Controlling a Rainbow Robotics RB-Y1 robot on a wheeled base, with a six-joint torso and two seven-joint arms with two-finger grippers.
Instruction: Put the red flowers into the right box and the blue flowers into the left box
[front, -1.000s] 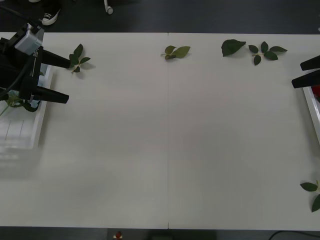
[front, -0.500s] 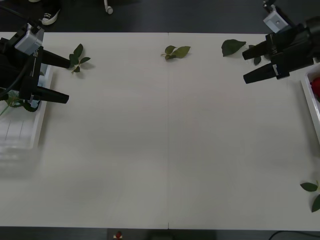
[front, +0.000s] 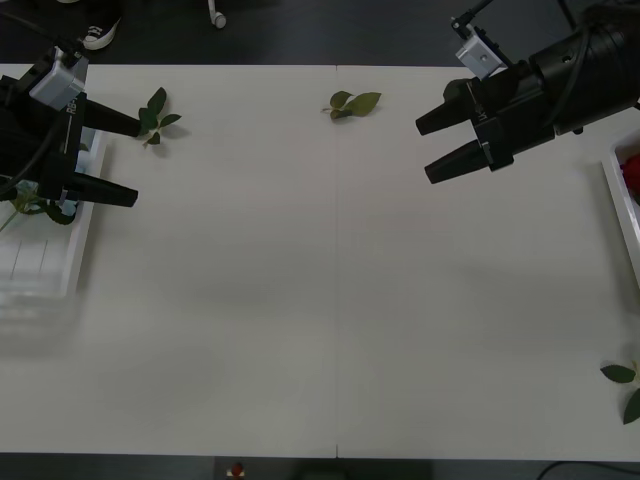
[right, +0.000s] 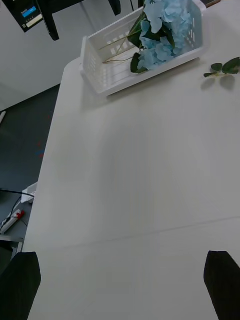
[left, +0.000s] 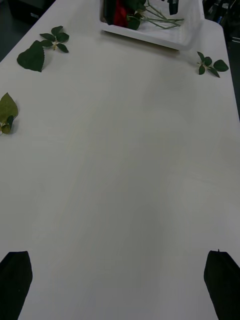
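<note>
1. The right gripper (front: 432, 148) hovered above the far right of the white counter (front: 330, 300), black fingers spread and gripping nothing.
2. The left gripper (front: 128, 158) hung at the counter's left edge above the left box (front: 45, 270), fingers likewise parted and empty.
3. The blue flowers (right: 162, 30) lay piled in the left box, stems pointing along the slotted base.
4. The red flowers (left: 118, 11) sat in the right box (left: 150, 36), green stems trailing across it.
5. Loose leaf sprigs (front: 352, 103) lay scattered along the counter's far side.
</note>
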